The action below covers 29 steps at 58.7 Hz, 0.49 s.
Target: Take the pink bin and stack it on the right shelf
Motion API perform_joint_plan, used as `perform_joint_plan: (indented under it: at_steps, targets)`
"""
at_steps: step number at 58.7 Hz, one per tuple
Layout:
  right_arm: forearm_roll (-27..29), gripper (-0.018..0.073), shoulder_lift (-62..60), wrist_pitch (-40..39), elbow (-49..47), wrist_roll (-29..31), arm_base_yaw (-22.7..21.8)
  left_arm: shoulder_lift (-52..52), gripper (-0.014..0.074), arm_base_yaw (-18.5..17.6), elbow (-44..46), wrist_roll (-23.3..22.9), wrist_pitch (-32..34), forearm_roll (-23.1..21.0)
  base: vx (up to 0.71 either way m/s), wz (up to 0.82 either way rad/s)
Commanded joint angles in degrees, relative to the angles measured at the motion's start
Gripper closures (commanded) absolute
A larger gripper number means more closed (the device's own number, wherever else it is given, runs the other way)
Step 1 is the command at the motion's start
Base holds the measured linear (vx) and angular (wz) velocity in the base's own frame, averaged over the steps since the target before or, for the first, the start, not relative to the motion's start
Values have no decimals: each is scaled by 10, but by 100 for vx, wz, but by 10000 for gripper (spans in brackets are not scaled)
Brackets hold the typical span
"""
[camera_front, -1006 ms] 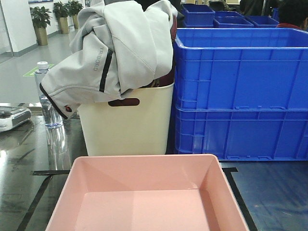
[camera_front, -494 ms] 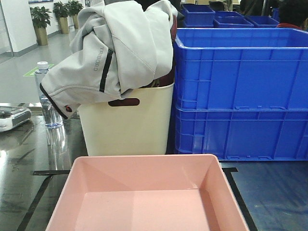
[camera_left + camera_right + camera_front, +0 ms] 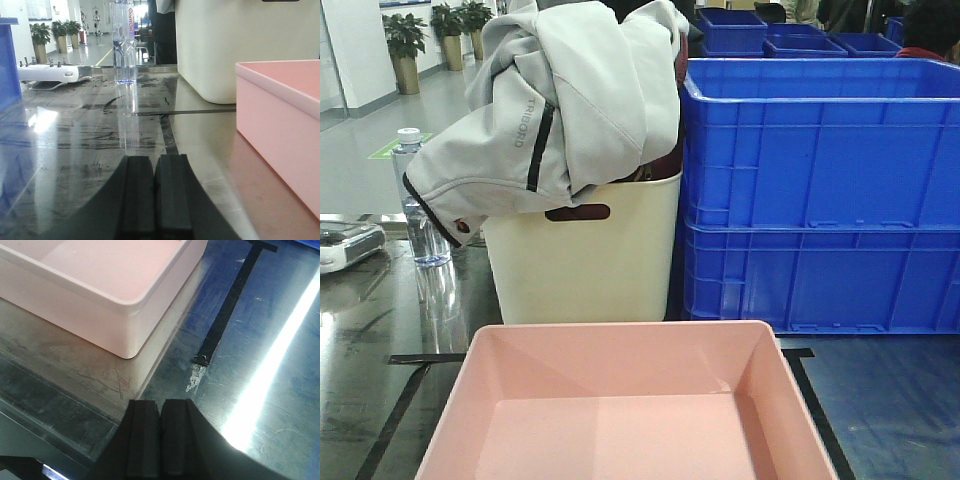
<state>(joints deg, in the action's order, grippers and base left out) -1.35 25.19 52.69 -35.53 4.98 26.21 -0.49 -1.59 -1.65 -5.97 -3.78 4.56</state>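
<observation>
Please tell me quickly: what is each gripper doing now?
Left gripper: closed, holding nothing.
Right gripper: closed, holding nothing, beside the pink bin.

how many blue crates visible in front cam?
5, possibly more hidden. Two large ones stacked right of the cream bin: upper crate, lower crate. Three smaller crates behind, at top: left, middle, right; stacks there may hide others.

Place: we see a large workplace hall.
Evidence: stacked blue crates [image 3: 820,190], polished floor [image 3: 360,150], potted plants [image 3: 405,45], steel worktop [image 3: 240,365] with tape lines [image 3: 230,305].
</observation>
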Motion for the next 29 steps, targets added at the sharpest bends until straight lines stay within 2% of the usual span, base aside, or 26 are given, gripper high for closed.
perform_joint_plan:
  at_steps: [1,8,18,23,29]
  targets:
    - [-20,568,-14,-57,-4,7,-18,-11,596,2,-9,-4,49,0,0,0]
    - [-3,568,-70,-182,62,-1,-99,-11,596,2,-8,-4,48,0,0,0]
    - [-16,568,-160,-358,187,5,-195,-11,596,2,-8,-4,48,0,0,0]
    - [-16,568,-200,-425,243,5,-218,-11,596,2,-8,-4,48,0,0,0]
    - [-15,568,-237,-482,295,5,-223,-11,596,2,-8,-4,48,0,0,0]
